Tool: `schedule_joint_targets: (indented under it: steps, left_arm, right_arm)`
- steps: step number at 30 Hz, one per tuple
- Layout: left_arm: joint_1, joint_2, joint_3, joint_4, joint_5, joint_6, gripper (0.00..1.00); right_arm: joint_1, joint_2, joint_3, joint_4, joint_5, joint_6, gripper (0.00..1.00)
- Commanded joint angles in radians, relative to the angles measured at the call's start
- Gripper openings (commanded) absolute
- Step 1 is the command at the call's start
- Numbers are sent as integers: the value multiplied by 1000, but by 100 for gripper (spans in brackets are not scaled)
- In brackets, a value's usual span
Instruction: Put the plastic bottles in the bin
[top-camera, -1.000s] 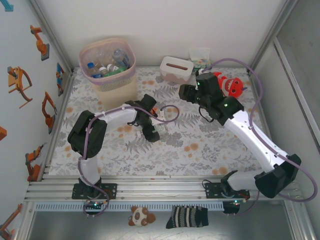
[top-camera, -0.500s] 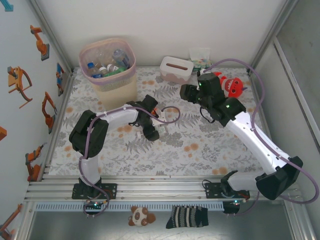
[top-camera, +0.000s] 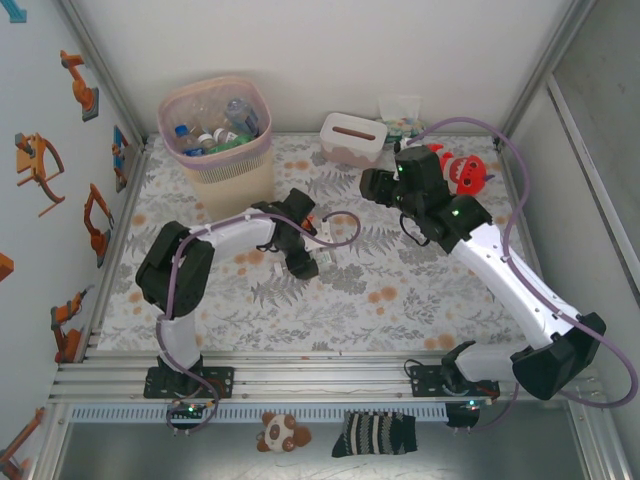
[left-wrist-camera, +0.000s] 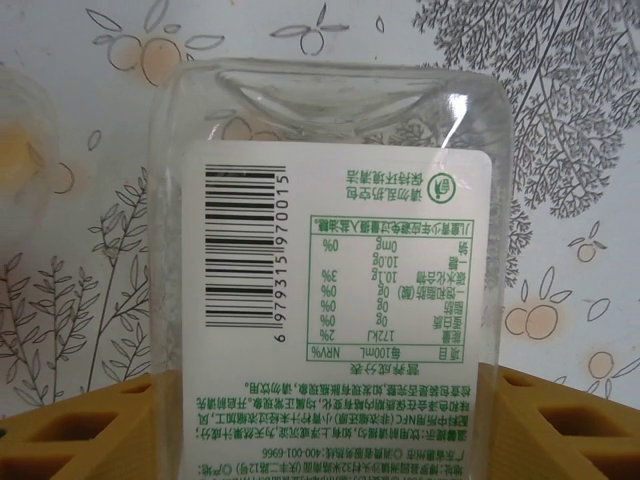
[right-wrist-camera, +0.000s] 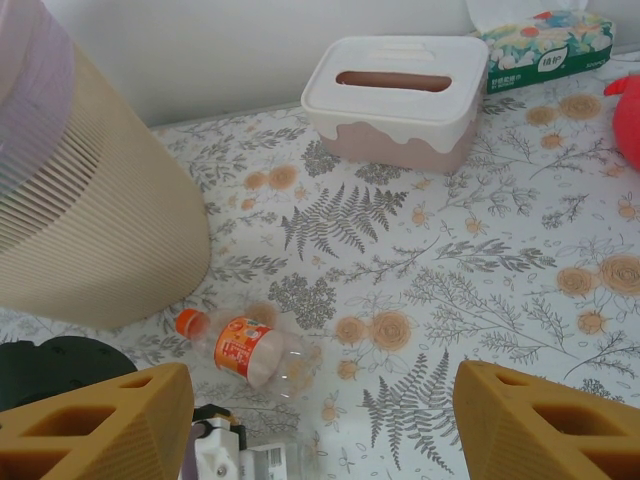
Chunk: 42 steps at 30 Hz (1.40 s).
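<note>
Near the middle of the desk (top-camera: 400, 290), the left hand (left-wrist-camera: 340, 420) is lowered over a clear bottle (left-wrist-camera: 330, 200) that lies on the flowered cover. In the left wrist view its two yellow fingers (left-wrist-camera: 70, 430) stand on either side of the bottle's lower part, still closing, so the hand is not yet gripping the bottle across its width. The bottle is see-through plastic with a white label (left-wrist-camera: 335, 300) that carries a barcode and a printed table, and its far end points away from the camera toward bare cover. The right hand (right-wrist-camera: 320, 410) hangs above the desk farther right with its fingers (right-wrist-camera: 100, 420) spread well apart; nothing sits between them and they touch nothing. Below and ahead of it, an orange-capped bottle (right-wrist-camera: 250, 355) with an orange label lies on its side on the cover, just beside the foot of the bin (right-wrist-camera: 90, 220) and apart from both hands. From the top view the bin (top-camera: 240, 180) stands at the far left corner of the desk, its pink liner (top-camera: 172, 105) folded over the rim, with several bottles (top-camera: 225, 125) already inside. A white tissue box (right-wrist-camera: 395, 95) stands near the back wall, well to the right of the bin.
</note>
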Motion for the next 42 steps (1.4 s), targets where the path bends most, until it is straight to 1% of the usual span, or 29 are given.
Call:
schedule_joint_targets:
  steps: [1,8,12,20,26,29,31,33,38,42]
  left_arm:
    - [11,-97,1,0,54,-28,67]
    - [33,-243,-5,23,96,-108,66]
    - [42,-328,-4,49,111,-155,66]
    - [97,-464,3,151,98,-301,63]
    - [129,-497,91,174,65,-399,61]
    - [136,-491,159,173,25,-431,61]
    - [141,-481,201,178,-31,-463,65]
    - [156,-469,239,182,-66,-497,64]
    - [202,-422,361,159,-173,-596,61]
    - [247,-407,381,212,-233,-690,57]
  right_arm:
    - [-7,-24,-13,10,15,8,68]
    - [-6,-28,-19,22,3,2,68]
    - [-6,-36,-30,53,-33,-24,68]
    - [-6,-61,-37,99,-140,-167,69]
    - [-6,-81,-20,88,-148,-249,69]
    - [-6,-86,-19,84,-134,-261,69]
    - [-6,-83,-14,77,-131,-265,69]
    - [-5,-81,-13,76,-133,-265,69]
    - [-6,-82,-11,76,-136,-264,69]
    - [-6,-80,-10,76,-131,-264,68]
